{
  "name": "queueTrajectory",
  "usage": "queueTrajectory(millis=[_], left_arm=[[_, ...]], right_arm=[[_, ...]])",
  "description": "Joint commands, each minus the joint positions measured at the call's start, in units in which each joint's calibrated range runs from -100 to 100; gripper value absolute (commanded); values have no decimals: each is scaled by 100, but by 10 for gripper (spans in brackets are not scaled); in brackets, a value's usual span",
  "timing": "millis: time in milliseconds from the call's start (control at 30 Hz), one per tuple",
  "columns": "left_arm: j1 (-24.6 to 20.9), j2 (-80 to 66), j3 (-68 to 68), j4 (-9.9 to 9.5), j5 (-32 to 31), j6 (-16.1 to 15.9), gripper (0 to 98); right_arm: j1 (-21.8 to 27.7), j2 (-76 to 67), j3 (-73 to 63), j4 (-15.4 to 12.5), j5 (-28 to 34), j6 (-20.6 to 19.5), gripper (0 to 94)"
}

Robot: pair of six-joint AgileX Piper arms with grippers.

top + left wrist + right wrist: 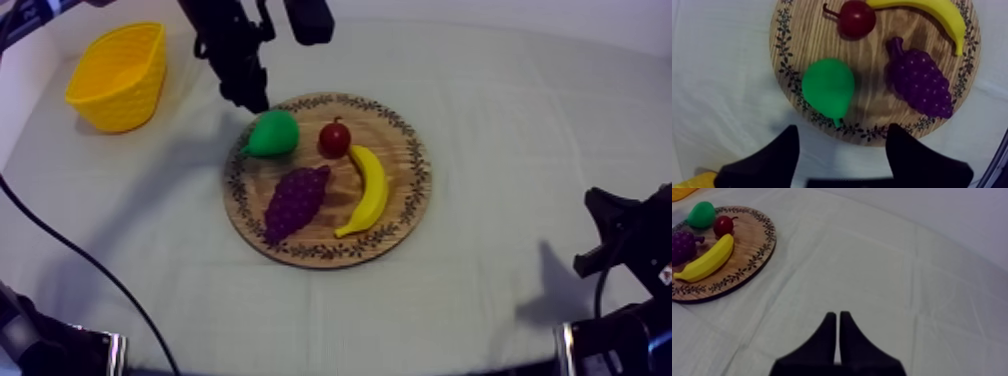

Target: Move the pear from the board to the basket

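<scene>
The green pear [273, 133] lies on the upper left part of the round wooden board [412, 190], its stem toward the rim. My left gripper [251, 96] hangs just beyond that rim, above and behind the pear. In the left wrist view its two black fingers stand apart, open [842, 146], with nothing between them and the pear [828, 89] just ahead on the board [797, 47]. The yellow basket [120, 75] stands at the far left of the table. My right gripper [838, 316] is shut as a narrow wedge over bare cloth, resting low at the right [598, 232].
Beside the pear on the board lie a small red fruit [334, 138], a banana [368, 190] and a bunch of purple grapes [296, 200]. Open cloth separates board and basket. A black cable [90, 265] runs across the lower left.
</scene>
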Motion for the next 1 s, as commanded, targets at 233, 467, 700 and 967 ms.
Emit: queueTrajectory(millis=[233, 467, 700, 967], left_arm=[[-2, 540, 104, -7, -220, 105, 907], [-8, 930, -162, -47, -243, 167, 940], [-19, 1368, -490, -92, -230, 187, 949], [-27, 1884, -882, -129, -186, 234, 953]], right_arm=[[1, -4, -5, -1, 4, 1, 4], [1, -4, -5, -1, 4, 1, 4], [1, -4, -5, -1, 4, 1, 4], [1, -4, -5, -1, 4, 1, 4]])
